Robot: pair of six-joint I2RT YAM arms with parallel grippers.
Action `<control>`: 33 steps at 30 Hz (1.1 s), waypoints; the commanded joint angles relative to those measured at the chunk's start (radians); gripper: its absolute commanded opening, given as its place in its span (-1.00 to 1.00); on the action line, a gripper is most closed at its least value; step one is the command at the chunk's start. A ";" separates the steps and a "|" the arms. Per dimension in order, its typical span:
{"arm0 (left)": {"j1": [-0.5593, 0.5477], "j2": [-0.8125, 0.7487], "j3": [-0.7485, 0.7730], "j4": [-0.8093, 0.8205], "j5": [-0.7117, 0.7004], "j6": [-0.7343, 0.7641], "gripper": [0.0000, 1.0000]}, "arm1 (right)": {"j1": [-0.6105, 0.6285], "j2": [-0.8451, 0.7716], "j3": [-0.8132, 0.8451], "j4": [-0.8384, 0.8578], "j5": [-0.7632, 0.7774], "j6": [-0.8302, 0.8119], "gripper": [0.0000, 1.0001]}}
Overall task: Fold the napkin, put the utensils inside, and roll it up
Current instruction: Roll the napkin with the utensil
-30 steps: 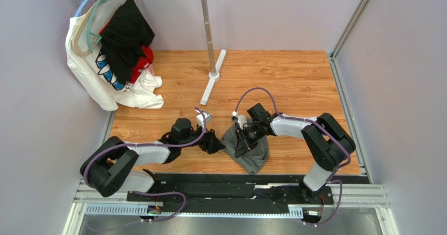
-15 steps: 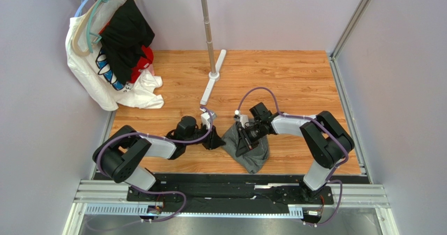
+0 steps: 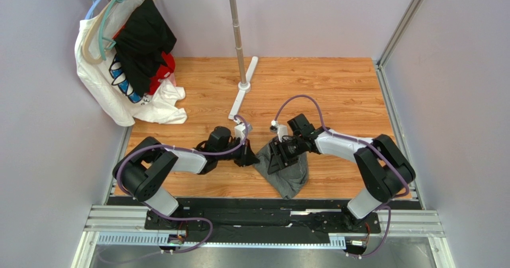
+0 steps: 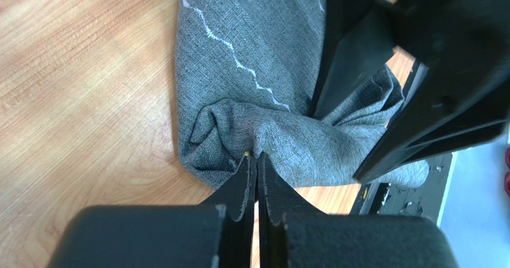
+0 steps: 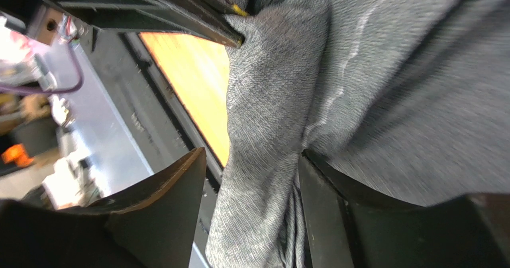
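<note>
Top external view: napkin [image 3: 290, 175] lies bunched in a dark grey heap on the wooden counter [image 3: 335, 89], near the front edge, roughly midway between the two arm bases. Both arms reach inward and low to it.

- Left pincer [image 3: 246, 157] at the heap's left edge. Left wrist view: left pincer [image 4: 257, 160] clenched, tips pressed together on a small pucker of napkin [image 4: 239, 53]; the cloth gathers toward the tips. A pale stitched line runs in a wavy track across the flat part above.
- Right pincer [image 3: 276, 160] over the heap's upper left part, just beside the left one. Right wrist view: right pincer [image 5: 251, 154] released, jaws spread, with a hanging ridge of napkin [image 5: 389, 71] between them.
- Far left corner: white, black and red clothes [image 3: 131, 53] on hangers. A metal pole [image 3: 238, 47] stands at the back of the counter.
</note>
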 commanded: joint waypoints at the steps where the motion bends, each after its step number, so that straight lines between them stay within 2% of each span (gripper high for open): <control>1: -0.010 0.005 0.069 -0.148 0.018 0.002 -1.00 | -0.002 -0.140 0.002 -0.038 0.181 0.044 0.27; 5: -0.010 0.030 0.127 -0.225 0.020 0.006 -1.00 | 0.004 -0.301 -0.021 -0.092 0.351 0.127 0.29; 7: -0.010 0.043 0.143 -0.260 0.018 0.005 -1.00 | 0.033 -0.405 -0.027 -0.156 0.490 0.165 0.29; 10: -0.010 0.053 0.172 -0.312 0.015 0.006 -1.00 | 0.154 -0.507 -0.042 -0.228 0.673 0.207 0.29; 13: -0.010 0.056 0.198 -0.361 0.003 0.011 -1.00 | 0.277 -0.531 -0.058 -0.293 0.840 0.302 0.27; 17: -0.011 0.056 0.214 -0.392 -0.002 0.015 -1.00 | 0.497 -0.487 -0.044 -0.337 0.998 0.420 0.26; 20: -0.011 0.054 0.218 -0.409 -0.005 0.017 -1.00 | 0.612 -0.409 -0.003 -0.379 1.086 0.485 0.25; 23: -0.011 0.051 0.223 -0.421 -0.009 0.018 -1.00 | 0.689 -0.345 0.050 -0.410 1.144 0.505 0.24; 33: -0.011 0.048 0.238 -0.455 -0.017 0.031 -1.00 | 0.820 -0.151 0.149 -0.466 1.256 0.534 0.14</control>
